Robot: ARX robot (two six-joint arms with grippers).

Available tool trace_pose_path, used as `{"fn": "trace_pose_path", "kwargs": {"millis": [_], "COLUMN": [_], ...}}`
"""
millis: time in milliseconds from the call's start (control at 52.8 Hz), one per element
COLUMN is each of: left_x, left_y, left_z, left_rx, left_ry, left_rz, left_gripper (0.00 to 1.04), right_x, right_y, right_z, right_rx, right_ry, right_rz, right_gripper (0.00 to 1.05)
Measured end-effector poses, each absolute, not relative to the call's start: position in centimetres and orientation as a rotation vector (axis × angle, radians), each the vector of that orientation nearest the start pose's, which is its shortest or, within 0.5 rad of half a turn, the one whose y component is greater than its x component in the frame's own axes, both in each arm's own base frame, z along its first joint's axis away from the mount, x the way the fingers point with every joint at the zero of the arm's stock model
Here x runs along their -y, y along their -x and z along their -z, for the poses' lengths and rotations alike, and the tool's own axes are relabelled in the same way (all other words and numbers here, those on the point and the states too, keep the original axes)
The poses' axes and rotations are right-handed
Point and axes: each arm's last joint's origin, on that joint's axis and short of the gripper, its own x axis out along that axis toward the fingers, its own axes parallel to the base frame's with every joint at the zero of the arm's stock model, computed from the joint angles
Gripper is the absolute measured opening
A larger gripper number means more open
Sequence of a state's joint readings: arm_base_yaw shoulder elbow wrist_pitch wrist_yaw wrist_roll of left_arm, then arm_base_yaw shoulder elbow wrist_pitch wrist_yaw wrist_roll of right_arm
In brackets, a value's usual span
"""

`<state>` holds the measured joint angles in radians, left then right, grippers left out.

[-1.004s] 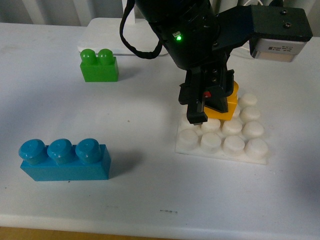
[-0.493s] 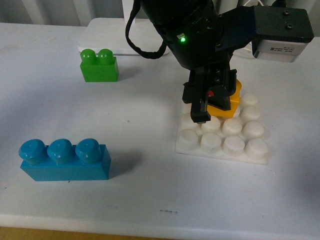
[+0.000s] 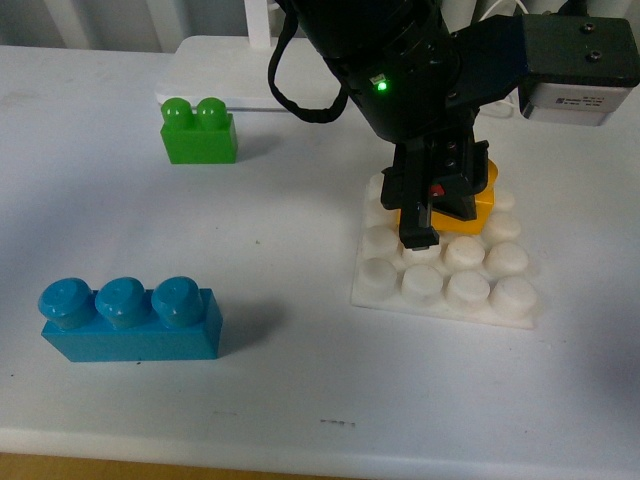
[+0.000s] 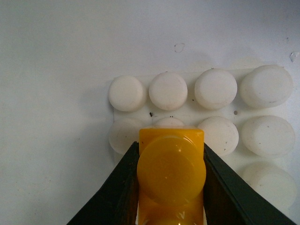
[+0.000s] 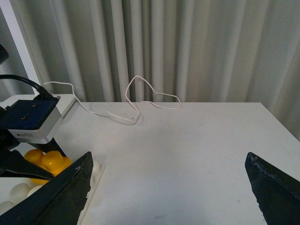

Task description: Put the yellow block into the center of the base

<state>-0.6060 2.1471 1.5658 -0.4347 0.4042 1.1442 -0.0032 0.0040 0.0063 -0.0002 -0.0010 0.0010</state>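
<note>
Yellow block [image 4: 171, 173] is clamped by its side walls in the left gripper [image 4: 170, 147], studs up, so the hollow underside faces the base [image 3: 470, 290]. It sits over the inner studs, probably lined up for a push down at the centre; can't tell if it is seated. Right gripper [image 5: 168, 161] is spread wide and empty, well off to the side, likely to keep clear. Green brick [image 3: 200, 132] and blue brick [image 3: 130, 318] lie well apart from the base.

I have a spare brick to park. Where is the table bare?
Bare table lies between the green brick, blue brick and base, and along the near edge. Crowded at the base, where the left pincer grips the yellow block.
</note>
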Motion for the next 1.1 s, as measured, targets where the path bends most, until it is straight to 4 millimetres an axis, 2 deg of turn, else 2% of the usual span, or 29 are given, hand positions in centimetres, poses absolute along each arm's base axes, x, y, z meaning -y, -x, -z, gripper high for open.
{"fn": "trace_pose_path", "kwargs": {"millis": [171, 1099], "left_x": [26.8, 26.7], "left_y": [-36.4, -36.1], "left_z": [-15.1, -14.0], "left_rx": [-0.431, -0.43], "left_ry": [-1.059, -1.042], "left_rz": [1.416, 1.42], "left_gripper": [0.32, 0.32], "right_x": [0.0, 0.0], "right_y": [-9.8, -9.8], "right_z": [-16.5, -16.5], "right_rx": [0.002, 0.002], "right_ry": [-0.001, -0.001], "right_rz": [0.002, 0.002], "right_gripper": [0.95, 0.95]}}
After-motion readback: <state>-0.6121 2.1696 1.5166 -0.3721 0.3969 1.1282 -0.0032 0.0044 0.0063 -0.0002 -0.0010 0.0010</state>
